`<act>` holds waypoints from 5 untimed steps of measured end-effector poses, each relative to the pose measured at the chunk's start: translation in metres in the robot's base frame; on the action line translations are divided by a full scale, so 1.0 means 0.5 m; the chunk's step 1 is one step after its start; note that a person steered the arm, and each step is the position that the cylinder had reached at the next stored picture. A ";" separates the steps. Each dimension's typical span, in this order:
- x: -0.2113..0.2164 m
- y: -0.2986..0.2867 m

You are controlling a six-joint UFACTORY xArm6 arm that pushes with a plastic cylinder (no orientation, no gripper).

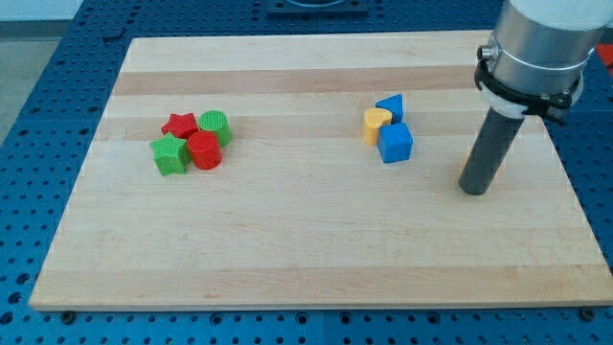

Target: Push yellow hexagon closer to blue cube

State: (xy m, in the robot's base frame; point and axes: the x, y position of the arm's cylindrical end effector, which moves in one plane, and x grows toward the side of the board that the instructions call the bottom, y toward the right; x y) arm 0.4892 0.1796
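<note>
The blue cube (pixel 395 143) sits right of the board's middle. A yellow heart (pixel 375 124) touches its upper left, and a blue triangular block (pixel 391 104) lies just above them. My tip (pixel 473 190) rests on the board to the right of the blue cube, about a block's width or two away. A thin yellow-orange sliver (pixel 465 159) shows at the rod's left edge, just above the tip. The rod hides most of it, so I cannot make out its shape.
At the view's left, four blocks are bunched together: a red star (pixel 179 124), a green cylinder (pixel 215 126), a green star (pixel 170 153) and a red cylinder (pixel 203 149). The wooden board (pixel 306 240) lies on a blue perforated table, and its right edge is close to my tip.
</note>
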 end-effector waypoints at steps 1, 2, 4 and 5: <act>0.026 0.014; 0.022 0.067; -0.047 0.078; -0.071 0.067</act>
State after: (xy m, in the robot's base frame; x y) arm 0.4540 0.2133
